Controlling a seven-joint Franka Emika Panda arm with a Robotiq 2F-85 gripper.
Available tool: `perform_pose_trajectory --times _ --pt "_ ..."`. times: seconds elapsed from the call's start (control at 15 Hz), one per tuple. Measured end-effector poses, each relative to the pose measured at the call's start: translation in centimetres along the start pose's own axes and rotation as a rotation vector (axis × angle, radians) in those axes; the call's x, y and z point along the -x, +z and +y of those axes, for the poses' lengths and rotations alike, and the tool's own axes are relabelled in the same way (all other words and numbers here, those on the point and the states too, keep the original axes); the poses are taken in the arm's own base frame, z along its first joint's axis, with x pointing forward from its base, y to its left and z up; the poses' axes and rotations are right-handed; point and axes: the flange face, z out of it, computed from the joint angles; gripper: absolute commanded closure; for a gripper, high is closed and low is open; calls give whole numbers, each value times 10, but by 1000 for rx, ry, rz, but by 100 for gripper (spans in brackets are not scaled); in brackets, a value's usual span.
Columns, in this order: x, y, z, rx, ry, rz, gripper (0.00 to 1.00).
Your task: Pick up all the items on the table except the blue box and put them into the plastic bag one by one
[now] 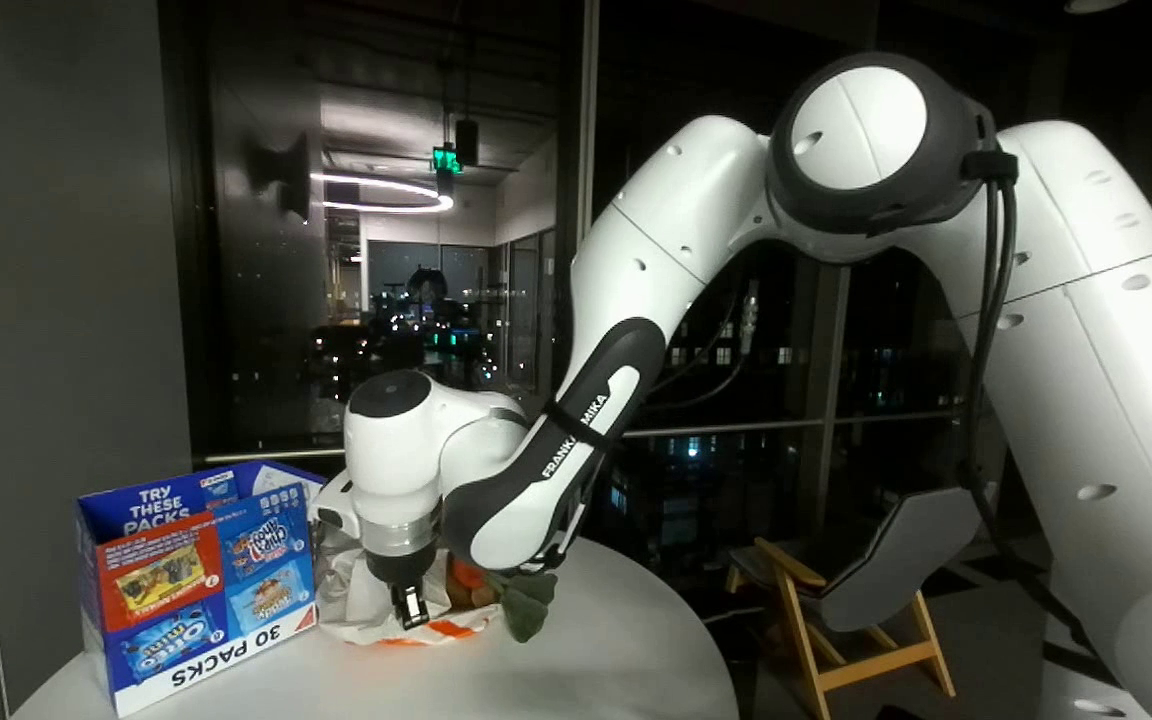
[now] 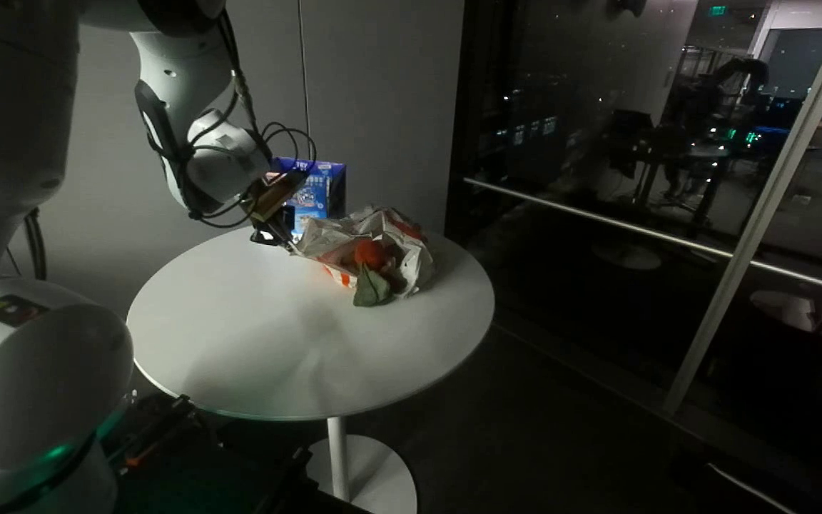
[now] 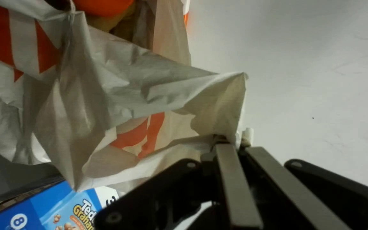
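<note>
The white plastic bag (image 3: 117, 83) with orange-red print lies on its side on the round white table (image 2: 275, 343). My gripper (image 3: 240, 145) is shut on a fold at the bag's edge, drawing that edge out toward it in the wrist view. In the bag's mouth sits an orange-red item (image 2: 369, 253), partly seen at the top of the wrist view too. Beside it a dark green leafy item (image 2: 371, 287) hangs out of the opening onto the table. Upright next to the bag stands the blue box (image 1: 196, 590). The bag's deeper contents are hidden.
Arm links and loose cables (image 2: 290, 143) hang above the table by the box. The box and bag stand close together near a grey wall (image 2: 382, 107). A wooden-framed chair (image 1: 876, 560) is on the floor past the table, beside tall dark windows.
</note>
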Motion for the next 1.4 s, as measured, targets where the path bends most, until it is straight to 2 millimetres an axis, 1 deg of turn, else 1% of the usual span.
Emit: perform_pose_trajectory --times 0.4,0.67,0.87,1.4 --pt "6 -40 -11 22 -6 10 93" --pt "6 -57 -30 -1 -28 5 92" --pt "4 -67 -47 -35 -43 -11 94" --pt "1 -119 -64 34 -88 -12 95"
